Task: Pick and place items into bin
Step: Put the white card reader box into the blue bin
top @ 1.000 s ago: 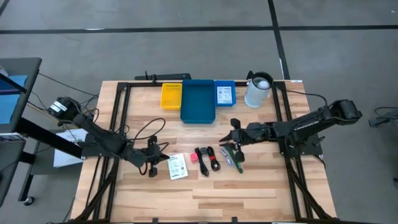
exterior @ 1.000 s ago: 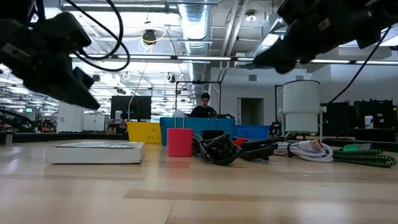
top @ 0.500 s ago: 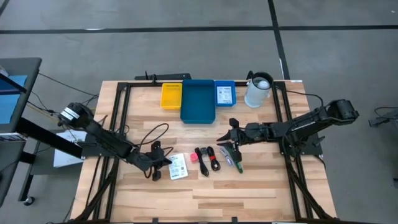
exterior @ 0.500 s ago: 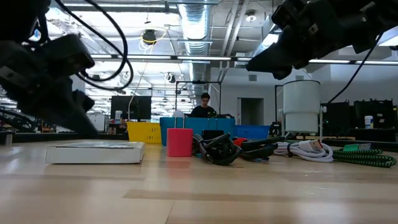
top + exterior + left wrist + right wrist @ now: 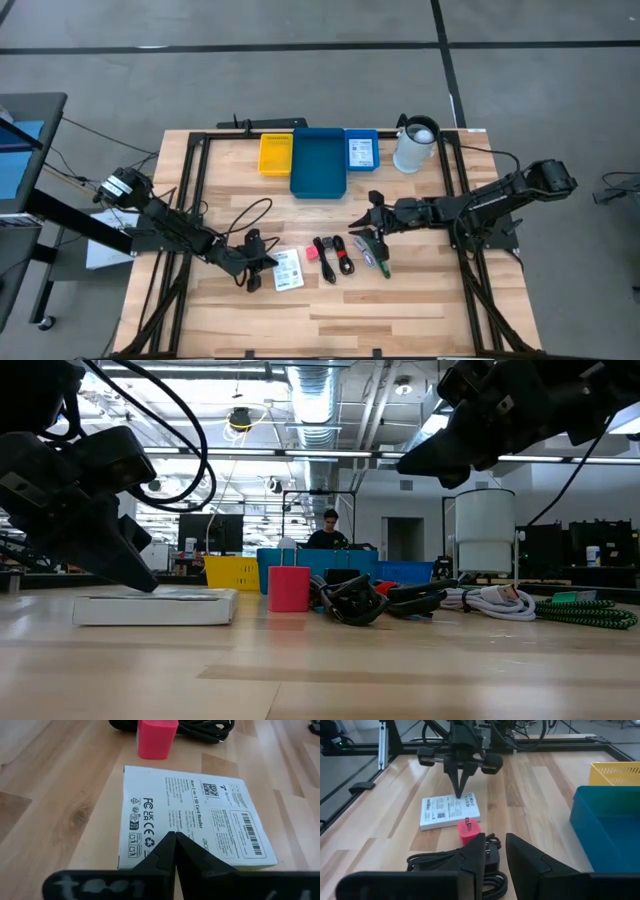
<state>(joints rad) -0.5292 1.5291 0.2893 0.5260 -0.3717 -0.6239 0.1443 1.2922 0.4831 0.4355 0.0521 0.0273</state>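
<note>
A white printed packet (image 5: pixel 286 268) lies flat on the wooden table. To its right lie a pink-red cube (image 5: pixel 311 254), black coiled cables (image 5: pixel 335 258) and a green braided cable. My left gripper (image 5: pixel 175 836) is shut, with its tips down on the packet's side toward the table's left edge. My right gripper (image 5: pixel 362 222) hovers above the cables. It is open by a narrow gap (image 5: pixel 495 837) and holds nothing. The blue bin (image 5: pixel 319 162) stands at the far edge. My left gripper sets its shut fingertips (image 5: pixel 459 794) on the packet's printed top face (image 5: pixel 150 827), close to the edge toward the table's left. The fingers slant down from the left side. The packet lies flat on the table.
A yellow bin (image 5: pixel 276 154) and a small blue bin (image 5: pixel 361 150) flank the blue bin, and a white jug (image 5: pixel 414 146) stands at the far right. Black frame rails run along both table sides. Bare wood lies toward the near edge. A person sits in the room beyond (image 5: pixel 329 530).
My left gripper has come down and a little toward the table's right edge, onto the packet, staying shut. My right gripper has kept still.
</note>
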